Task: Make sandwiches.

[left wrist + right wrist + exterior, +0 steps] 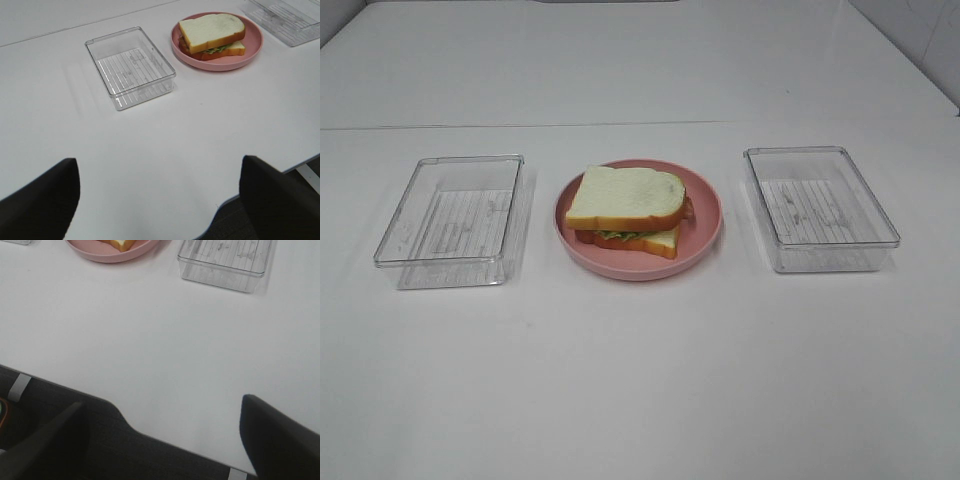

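The sandwich (627,211) was seen assembled on the pink plate (705,235) at counter (640,380) centre, clear trays at nine o'clock (450,222) and three o'clock (820,208), presumably emptied of ingredients. Only the wrist views showed the left end effector (160,195) and right end effector (160,435), both spread wide, holding nothing.

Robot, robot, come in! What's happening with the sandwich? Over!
Left gripper open, empty. Right gripper open, empty, both back near the table edge. Sandwich stacked on the pink plate, between two clear boxes. Nothing in the way.
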You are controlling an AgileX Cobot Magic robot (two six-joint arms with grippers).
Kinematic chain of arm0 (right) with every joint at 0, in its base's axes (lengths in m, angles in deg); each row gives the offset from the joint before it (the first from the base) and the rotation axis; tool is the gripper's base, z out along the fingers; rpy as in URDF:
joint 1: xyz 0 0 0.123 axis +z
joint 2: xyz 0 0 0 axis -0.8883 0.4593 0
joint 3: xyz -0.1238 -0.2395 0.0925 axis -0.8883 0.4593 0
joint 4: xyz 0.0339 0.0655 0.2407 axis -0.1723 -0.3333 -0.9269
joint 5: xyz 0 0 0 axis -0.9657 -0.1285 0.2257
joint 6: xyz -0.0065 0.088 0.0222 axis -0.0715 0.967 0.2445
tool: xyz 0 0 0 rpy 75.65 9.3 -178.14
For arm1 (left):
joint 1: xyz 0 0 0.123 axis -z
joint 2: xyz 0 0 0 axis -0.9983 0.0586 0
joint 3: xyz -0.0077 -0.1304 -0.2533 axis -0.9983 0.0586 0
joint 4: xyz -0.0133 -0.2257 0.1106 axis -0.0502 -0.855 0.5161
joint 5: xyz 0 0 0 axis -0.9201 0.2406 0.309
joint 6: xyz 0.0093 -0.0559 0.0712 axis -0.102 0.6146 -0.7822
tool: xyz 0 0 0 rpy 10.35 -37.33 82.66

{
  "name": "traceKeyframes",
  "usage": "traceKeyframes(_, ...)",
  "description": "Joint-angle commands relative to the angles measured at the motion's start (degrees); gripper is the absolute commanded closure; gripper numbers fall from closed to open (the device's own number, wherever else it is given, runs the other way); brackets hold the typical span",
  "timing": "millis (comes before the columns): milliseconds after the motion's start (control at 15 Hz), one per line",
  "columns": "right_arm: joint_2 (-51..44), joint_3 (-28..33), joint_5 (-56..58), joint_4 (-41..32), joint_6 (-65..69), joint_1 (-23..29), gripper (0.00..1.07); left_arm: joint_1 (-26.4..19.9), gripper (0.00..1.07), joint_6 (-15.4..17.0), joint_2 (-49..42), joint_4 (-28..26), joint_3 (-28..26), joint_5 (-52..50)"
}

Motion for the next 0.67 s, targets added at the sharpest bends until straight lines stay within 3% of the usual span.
traceKeyframes(67, -0.23, 0.29, -0.63, 0.23, -0.46, 0.17, 0.3, 0.0, 0.24, 0.0, -0.46, -0.46, 0.11, -0.52)
traceKeyframes(667, -0.23, 0.29, -0.63, -0.29, -0.29, -1.09, 0.3, 0.0, 0.24, 0.06, -0.63, -0.46, 0.11, -0.52)
